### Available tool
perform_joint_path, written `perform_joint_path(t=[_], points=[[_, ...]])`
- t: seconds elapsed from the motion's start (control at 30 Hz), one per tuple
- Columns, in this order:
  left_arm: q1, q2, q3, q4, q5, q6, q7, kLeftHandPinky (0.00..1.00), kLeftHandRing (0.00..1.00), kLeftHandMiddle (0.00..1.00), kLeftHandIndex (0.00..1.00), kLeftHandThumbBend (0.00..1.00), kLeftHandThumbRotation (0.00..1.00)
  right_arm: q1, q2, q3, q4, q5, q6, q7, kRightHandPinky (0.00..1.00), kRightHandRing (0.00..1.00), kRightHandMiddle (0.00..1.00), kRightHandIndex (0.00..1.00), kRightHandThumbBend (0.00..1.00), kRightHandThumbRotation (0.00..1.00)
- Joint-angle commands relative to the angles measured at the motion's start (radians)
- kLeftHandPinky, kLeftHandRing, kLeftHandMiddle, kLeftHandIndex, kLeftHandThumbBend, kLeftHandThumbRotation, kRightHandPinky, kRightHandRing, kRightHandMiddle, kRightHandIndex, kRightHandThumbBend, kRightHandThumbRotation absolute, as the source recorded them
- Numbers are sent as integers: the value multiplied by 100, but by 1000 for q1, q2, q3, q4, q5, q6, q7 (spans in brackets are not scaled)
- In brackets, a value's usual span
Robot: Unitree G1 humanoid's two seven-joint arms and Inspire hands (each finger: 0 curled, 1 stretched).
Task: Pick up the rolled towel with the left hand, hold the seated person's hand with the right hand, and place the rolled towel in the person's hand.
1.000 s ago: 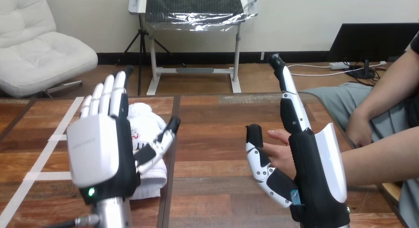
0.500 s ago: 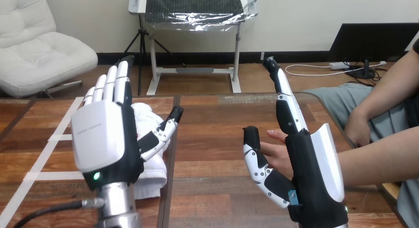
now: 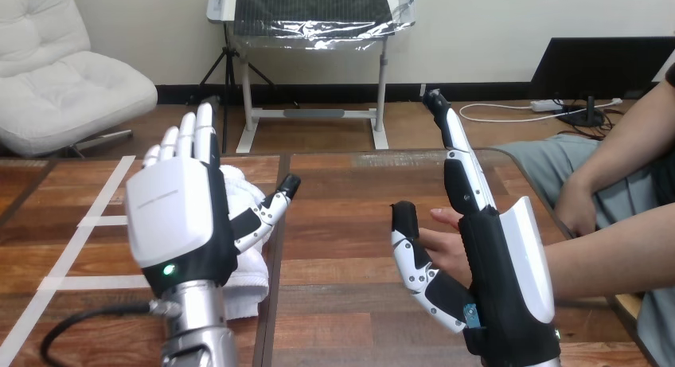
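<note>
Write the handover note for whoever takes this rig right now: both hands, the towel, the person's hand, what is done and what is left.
Left hand: open, fingers straight and raised, in front of the rolled towel. Whether they touch cannot be told.
Right hand: open, fingers straight, edge-on. The person's hand lies between its thumb and fingers, with nothing curled round it.
Rolled towel: on the table, left of centre.
Done: both hands are brought up to their targets.
Left: grasp the towel, close the right hand on the person's hand, and place the towel in it.
</note>
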State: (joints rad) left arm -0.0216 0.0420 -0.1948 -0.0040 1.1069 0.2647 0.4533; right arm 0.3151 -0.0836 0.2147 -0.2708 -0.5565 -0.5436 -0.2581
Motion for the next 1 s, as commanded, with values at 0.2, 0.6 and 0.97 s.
perform_joint_path(t=[0.2,0.6,0.97], points=[[-140,2,-38,57,22,127,-64,87,91,94,98,82,82,-63,-6,-16,-14,0,3,7,100,100,100,100,0,0],[-223,-8,-47,123,-6,250,-134,88,93,97,100,87,83,-57,-6,-16,-25,3,24,25,100,100,100,100,0,0],[-301,-15,-43,220,-30,335,-139,88,93,98,100,90,83,-53,-12,-19,-38,0,38,43,100,100,100,100,0,0]])
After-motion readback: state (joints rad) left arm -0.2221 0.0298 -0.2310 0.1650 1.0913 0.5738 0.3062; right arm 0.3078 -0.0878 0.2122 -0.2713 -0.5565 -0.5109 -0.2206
